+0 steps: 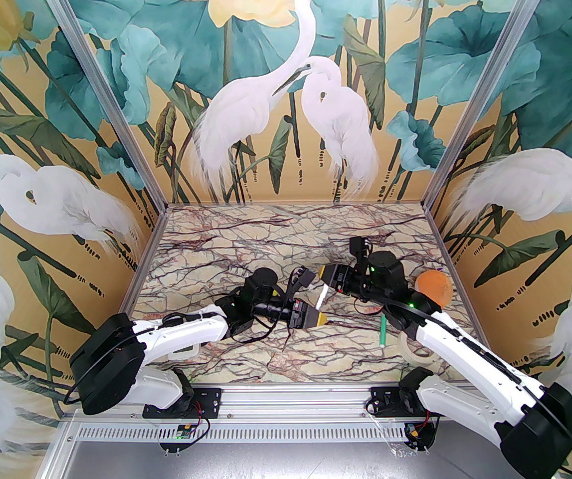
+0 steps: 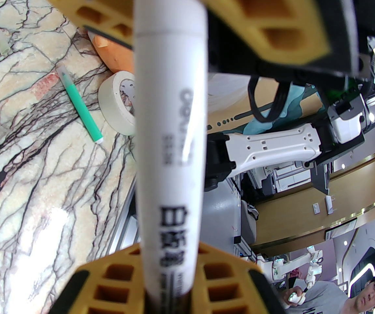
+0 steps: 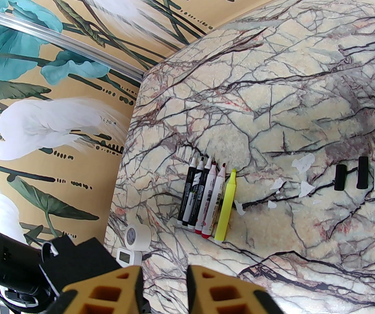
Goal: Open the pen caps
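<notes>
Between the yellow ribbed fingers of the left end effector [image 2: 171,252] we see a long white plastic marker barrel [image 2: 171,149] clenched tight. Its printed length runs up that wrist picture to a whitish plastic cap [image 2: 169,8] seated on its far end. Yellow fingers of the right end effector [image 1: 324,274] stand on either side of that cap; whether they squeeze it we cannot tell. From overhead, the barrel's long axis runs near-to-far between the two end effectors, above the marbled worktop [image 1: 246,247], cap end farther from the bases. Our right wrist camera adds a row of uncapped black, red-and-white and yellow markers [image 3: 207,198] lying parallel, tips all one way. Well apart from them lie loose black, white and red caps [image 3: 363,172] side by side. Our left wrist camera adds a slim green marker [image 2: 79,105] lying just beside a cream tape roll [image 2: 117,106].
</notes>
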Available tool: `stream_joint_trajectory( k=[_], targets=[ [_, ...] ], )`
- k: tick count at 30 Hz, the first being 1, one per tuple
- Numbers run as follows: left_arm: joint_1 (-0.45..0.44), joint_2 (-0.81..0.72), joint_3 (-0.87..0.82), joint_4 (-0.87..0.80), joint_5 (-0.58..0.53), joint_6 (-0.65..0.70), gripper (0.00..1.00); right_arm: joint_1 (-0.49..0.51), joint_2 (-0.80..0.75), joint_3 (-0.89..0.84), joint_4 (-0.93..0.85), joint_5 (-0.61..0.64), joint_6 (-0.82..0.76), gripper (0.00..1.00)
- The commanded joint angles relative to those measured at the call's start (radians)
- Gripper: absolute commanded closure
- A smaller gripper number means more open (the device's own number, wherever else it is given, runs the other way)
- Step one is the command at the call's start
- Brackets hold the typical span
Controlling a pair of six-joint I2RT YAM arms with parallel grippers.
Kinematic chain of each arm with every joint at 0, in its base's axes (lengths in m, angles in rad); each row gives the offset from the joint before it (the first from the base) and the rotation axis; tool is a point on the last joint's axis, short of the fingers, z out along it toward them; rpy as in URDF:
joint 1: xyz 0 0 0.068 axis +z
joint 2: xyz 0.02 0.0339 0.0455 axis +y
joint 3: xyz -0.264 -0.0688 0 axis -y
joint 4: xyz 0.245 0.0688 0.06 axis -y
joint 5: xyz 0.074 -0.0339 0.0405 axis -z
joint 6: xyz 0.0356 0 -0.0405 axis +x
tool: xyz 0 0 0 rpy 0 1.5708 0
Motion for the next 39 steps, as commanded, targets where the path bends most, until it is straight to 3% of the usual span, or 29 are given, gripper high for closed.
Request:
stream_joint_trajectory(
  k=[1,7,17,29,33,39],
  targets=[
    [-0.006,-0.002,0.024,-0.008,0.018,0.022,0.95,-0.004,0.004,0.021,-0.003,-0.004,0.0,0.79],
    [-0.006,-0.005,0.02,0.013,-0.003,0.011,0.83,-0.003,0.007,0.017,0.021,-0.026,0.015,0.87],
    [-0.004,0.0,0.011,0.118,-0.062,-0.039,0.69,-0.003,-0.005,0.002,0.036,-0.044,0.033,0.88],
    [-0.004,0.021,0.017,0.081,-0.024,-0.028,0.93,-0.031,-0.044,-0.016,0.046,0.008,0.056,0.9],
    [0.004,0.034,-0.004,0.164,0.063,-0.078,0.93,-0.112,-0.068,-0.03,0.107,-0.08,0.045,0.9],
    [-0.004,0.027,0.012,0.115,0.116,-0.057,0.93,-0.24,-0.08,-0.039,0.191,-0.209,0.053,0.9]
  ],
)
